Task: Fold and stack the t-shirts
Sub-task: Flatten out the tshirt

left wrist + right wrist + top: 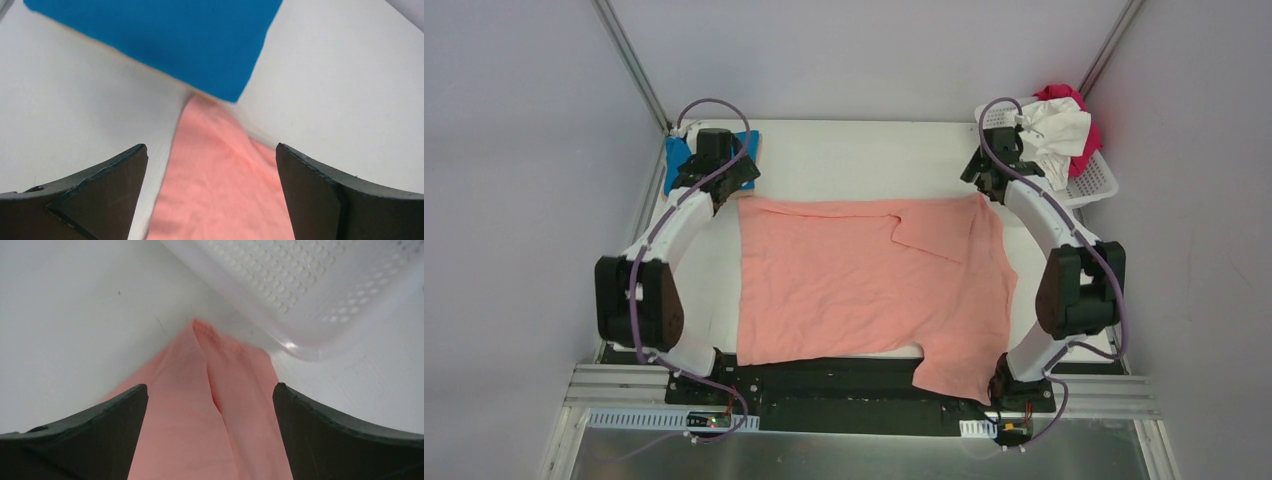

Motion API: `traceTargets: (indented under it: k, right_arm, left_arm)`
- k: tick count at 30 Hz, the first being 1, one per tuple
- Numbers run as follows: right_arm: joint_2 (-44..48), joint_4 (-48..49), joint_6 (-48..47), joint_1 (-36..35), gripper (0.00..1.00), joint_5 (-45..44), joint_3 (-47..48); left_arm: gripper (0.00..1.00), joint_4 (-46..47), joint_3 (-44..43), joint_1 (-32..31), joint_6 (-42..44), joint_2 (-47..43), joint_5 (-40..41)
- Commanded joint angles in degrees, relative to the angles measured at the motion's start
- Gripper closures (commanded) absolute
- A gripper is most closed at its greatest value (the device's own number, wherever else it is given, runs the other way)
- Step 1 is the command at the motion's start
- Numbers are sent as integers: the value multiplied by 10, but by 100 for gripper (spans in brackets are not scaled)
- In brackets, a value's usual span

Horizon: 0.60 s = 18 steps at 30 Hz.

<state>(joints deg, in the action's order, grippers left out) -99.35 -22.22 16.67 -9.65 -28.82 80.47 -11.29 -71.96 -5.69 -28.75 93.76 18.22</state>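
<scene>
A salmon-pink t-shirt (pixel 864 280) lies spread flat over the middle of the table, one sleeve hanging over the near edge. My left gripper (pixel 724 180) is open above its far left corner (pixel 220 170). My right gripper (pixel 989 180) is open above its far right corner (pixel 210 405). A folded bright blue t-shirt (pixel 679 155) lies at the back left, just beyond the pink corner in the left wrist view (pixel 165 35). A white t-shirt (pixel 1059 135) and a magenta t-shirt (pixel 1079 115) sit bunched in the basket.
A white lattice basket (pixel 1099 180) stands at the back right corner, its rim close beyond the pink corner in the right wrist view (pixel 300 300). Grey walls close in the table on three sides.
</scene>
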Motion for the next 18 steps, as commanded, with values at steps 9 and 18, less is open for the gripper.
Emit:
traceTargets:
  k: [9,18]
  right_arm:
    - [177,4,119,-1,0,349,-245]
    - [132,25,120,-1,19,351,-283]
  left_arm:
    - [1,-39,222,-61,-72,-199,-223]
    - [1,-34,289,-70,-77,-192,-193]
